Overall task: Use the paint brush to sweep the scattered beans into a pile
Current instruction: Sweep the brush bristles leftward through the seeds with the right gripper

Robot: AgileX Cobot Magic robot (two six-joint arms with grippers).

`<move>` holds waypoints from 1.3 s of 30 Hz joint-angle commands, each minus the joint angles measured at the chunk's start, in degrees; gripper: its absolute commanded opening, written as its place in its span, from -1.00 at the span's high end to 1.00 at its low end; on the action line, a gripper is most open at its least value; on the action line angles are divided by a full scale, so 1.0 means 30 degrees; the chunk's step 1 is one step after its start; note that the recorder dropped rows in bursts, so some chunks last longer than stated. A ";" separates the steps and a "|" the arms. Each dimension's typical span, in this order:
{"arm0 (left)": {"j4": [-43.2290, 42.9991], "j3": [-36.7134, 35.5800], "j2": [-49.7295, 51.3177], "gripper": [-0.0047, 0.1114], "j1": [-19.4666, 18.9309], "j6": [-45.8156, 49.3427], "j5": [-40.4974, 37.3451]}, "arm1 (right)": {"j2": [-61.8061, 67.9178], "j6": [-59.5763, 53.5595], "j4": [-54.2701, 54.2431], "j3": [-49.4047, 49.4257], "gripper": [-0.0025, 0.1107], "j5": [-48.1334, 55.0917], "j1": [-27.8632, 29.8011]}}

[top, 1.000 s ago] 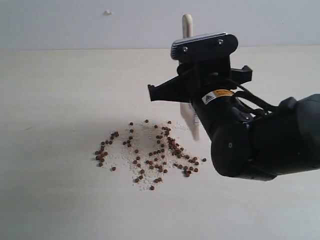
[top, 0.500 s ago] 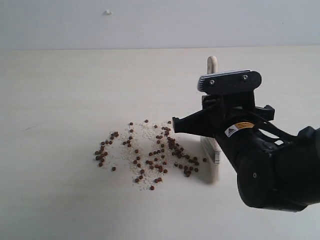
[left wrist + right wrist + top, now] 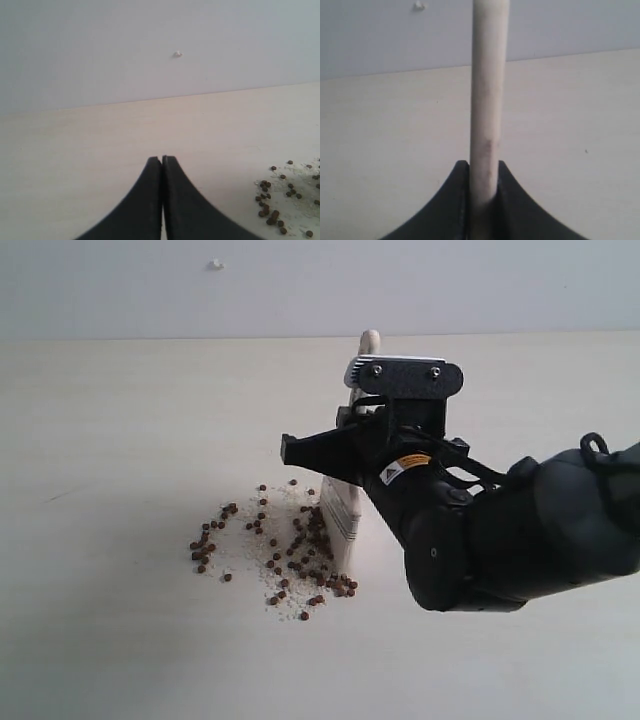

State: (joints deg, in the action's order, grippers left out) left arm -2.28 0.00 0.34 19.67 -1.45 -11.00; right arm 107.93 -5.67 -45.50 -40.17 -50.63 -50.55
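Note:
The beans lie in a loose reddish-brown patch on the pale table, mixed with fine whitish grains. The paint brush stands nearly upright at the patch's right edge, its off-white bristles down among the beans and its handle tip poking above the arm. My right gripper is shut on the wooden handle, which runs up between its jaws. My left gripper is shut with nothing in it, hovering over bare table to the left of the beans; it is outside the exterior view.
The bulky black right arm fills the right half of the exterior view. A grey wall with a small white speck rises at the table's far edge. Bare tabletop surrounds the patch.
The right gripper swung the brush out to the right, then swept it back left. The beans on the right side were pushed inward, so the patch is narrower.

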 commanded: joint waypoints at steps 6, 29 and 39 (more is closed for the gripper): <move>0.0176 0.0001 -0.0113 0.92 0.0083 -0.0110 0.0084 | -0.3587 -0.9190 -0.4463 -0.0220 0.96 -0.0314 -0.0039; 0.0176 0.0001 -0.0113 0.92 0.0083 -0.0110 0.0084 | 0.1093 -0.5618 0.6377 -0.0263 0.96 -0.1833 0.2476; 0.0176 0.0001 -0.0113 0.92 0.0083 -0.0110 0.0084 | 0.0833 -0.1694 1.0558 -0.0263 0.96 -0.1718 0.2436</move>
State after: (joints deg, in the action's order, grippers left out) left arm -2.28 0.00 0.34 19.67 -1.45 -11.00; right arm 111.01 -11.18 -14.39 -40.81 -55.06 -43.45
